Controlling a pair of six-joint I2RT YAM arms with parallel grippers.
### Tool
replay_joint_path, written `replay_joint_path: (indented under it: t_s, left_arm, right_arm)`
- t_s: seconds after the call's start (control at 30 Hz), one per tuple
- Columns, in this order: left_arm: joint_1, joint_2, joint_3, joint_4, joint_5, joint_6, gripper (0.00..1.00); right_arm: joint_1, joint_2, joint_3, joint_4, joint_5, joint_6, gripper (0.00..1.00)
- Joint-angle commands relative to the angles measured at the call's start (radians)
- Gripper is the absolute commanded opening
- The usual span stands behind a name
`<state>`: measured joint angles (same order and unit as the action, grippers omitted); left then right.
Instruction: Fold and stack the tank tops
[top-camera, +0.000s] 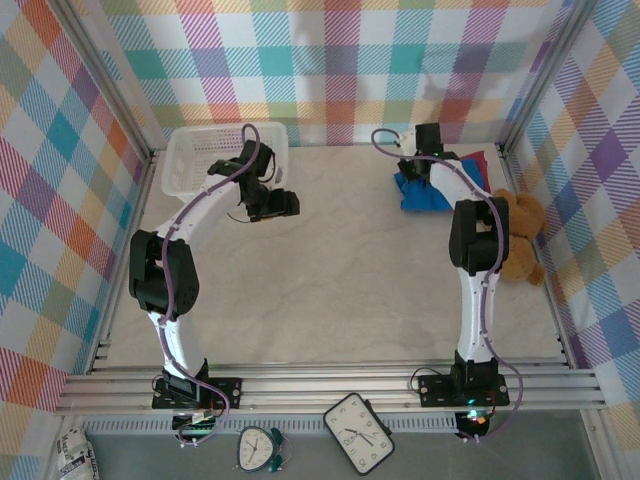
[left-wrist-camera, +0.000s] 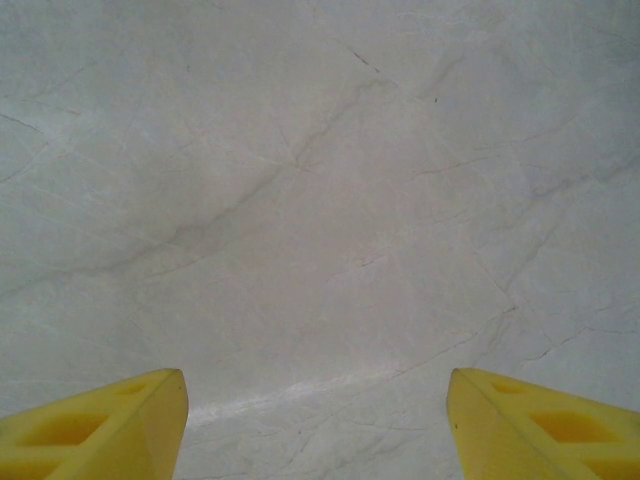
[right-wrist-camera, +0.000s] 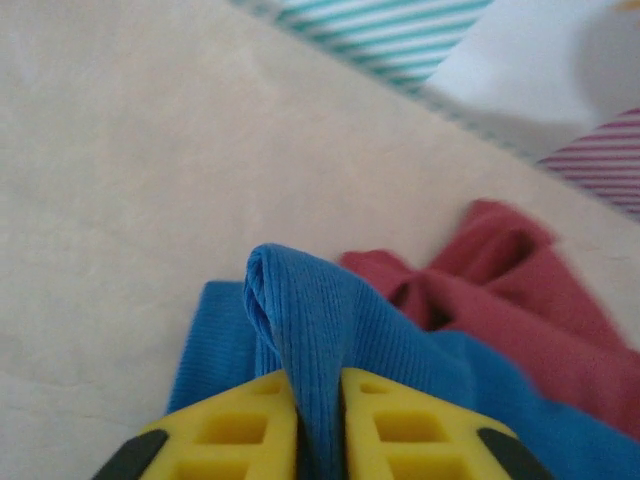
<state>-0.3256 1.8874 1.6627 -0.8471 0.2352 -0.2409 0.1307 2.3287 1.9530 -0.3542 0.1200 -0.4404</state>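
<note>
Pinching a raised ridge of the blue tank top (right-wrist-camera: 330, 320) between its yellow fingers, my right claw (right-wrist-camera: 318, 400) is almost closed, with just the thickness of the ribbed cloth between the jaws. I judge the hold is there to pull this top out of the heap, since it cannot be folded while bunched up. The heap lies at about two o'clock on the desk (top-camera: 340, 280), close to the back wall. The dark red tank top (right-wrist-camera: 520, 290) is crumpled at two o'clock from the blue one, and the blue cloth partly overlaps it. I cannot tell whether the red cloth is one top or two. My left claw (left-wrist-camera: 315, 420) is spread wide and has hold of nothing. It hangs over bare marble at about eleven o'clock, well apart from the clothes, probably waiting for a corner to take. My right wrist view shows the grip itself and the weave of the cloth, which the overhead view hides behind my forearm. The overhead view gives the layout instead, with the white mesh basket (top-camera: 200, 160) at ten o'clock behind my left arm and the brown teddy bear (top-camera: 520, 235) at three o'clock. My left wrist view shows how wide that claw stands.
</note>
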Motion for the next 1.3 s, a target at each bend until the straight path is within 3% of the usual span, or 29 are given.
replay_joint_path:
  t_s: [0.0, 0.27, 0.37, 0.6, 0.63, 0.73, 0.87, 1.0, 1.07, 1.27]
  left_arm:
    - [0.005, 0.018, 0.026, -0.037, 0.015, 0.019, 0.69]
    - [0.006, 0.017, 0.058, -0.067, -0.002, 0.024, 0.69]
    - [0.012, -0.015, 0.075, -0.099, -0.047, 0.04, 0.7]
    - [0.078, -0.176, -0.03, -0.066, -0.109, 0.07, 0.75]
    - [0.094, -0.204, -0.07, -0.046, -0.108, 0.071, 0.76]
    - [0.151, -0.287, -0.213, 0.044, -0.092, 0.07, 0.79]
    - [0.206, -0.37, -0.419, 0.194, -0.2, 0.09, 0.86]
    - [0.262, -0.447, -0.682, 0.489, -0.26, 0.083, 0.9]
    - [0.275, -0.47, -0.793, 0.641, -0.334, 0.102, 0.93]
    - [0.317, -0.487, -0.957, 0.901, -0.355, 0.133, 0.94]
  right_arm:
    - [0.004, 0.064, 0.101, -0.122, -0.079, -0.013, 0.25]
    - [-0.013, -0.007, 0.121, -0.179, -0.232, 0.06, 0.54]
    - [-0.048, -0.113, 0.059, -0.152, -0.377, 0.115, 0.66]
    - [-0.117, -0.447, -0.289, 0.024, -0.555, 0.24, 0.8]
    - [-0.122, -0.493, -0.352, 0.052, -0.556, 0.257, 0.88]
    - [-0.131, -0.607, -0.553, 0.186, -0.513, 0.316, 0.99]
    - [-0.143, -0.727, -0.833, 0.364, -0.351, 0.408, 0.99]
    - [-0.145, -0.835, -1.075, 0.525, -0.178, 0.417, 0.99]
    - [-0.147, -0.852, -1.147, 0.582, -0.143, 0.382, 0.99]
    - [-0.155, -0.863, -1.206, 0.608, -0.145, 0.367, 0.99]
